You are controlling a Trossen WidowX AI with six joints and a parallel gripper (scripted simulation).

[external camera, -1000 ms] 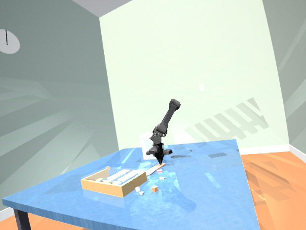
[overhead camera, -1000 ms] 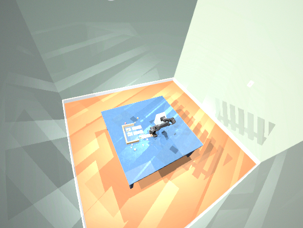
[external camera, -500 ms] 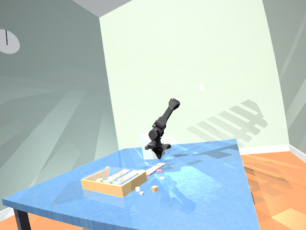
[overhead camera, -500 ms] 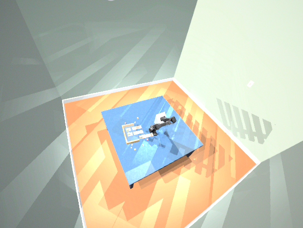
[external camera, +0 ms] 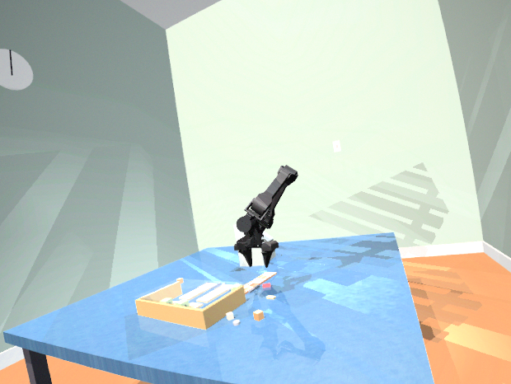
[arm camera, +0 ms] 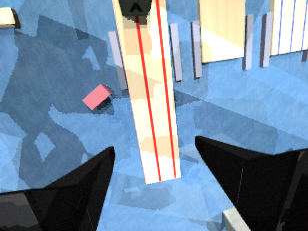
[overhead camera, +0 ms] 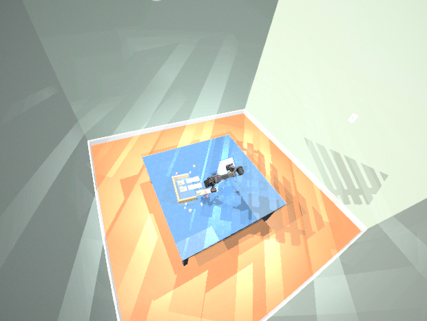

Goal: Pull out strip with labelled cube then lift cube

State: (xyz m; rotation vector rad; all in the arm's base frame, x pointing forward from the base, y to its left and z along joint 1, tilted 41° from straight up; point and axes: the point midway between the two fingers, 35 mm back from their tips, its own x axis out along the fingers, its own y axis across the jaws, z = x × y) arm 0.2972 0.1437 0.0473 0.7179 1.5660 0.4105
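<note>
Bare room: green walls [external camera: 288,103], orange floor [external camera: 454,309].

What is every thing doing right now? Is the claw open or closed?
gripper: open, holding nothing, above the strip's near end.
red-lined strip: pulled partway out, flat on the table.
dark cube: sitting on the strip's far end.
pink block: loose on the table, beside the strip.
tray: on the table, other strips inside.
</note>
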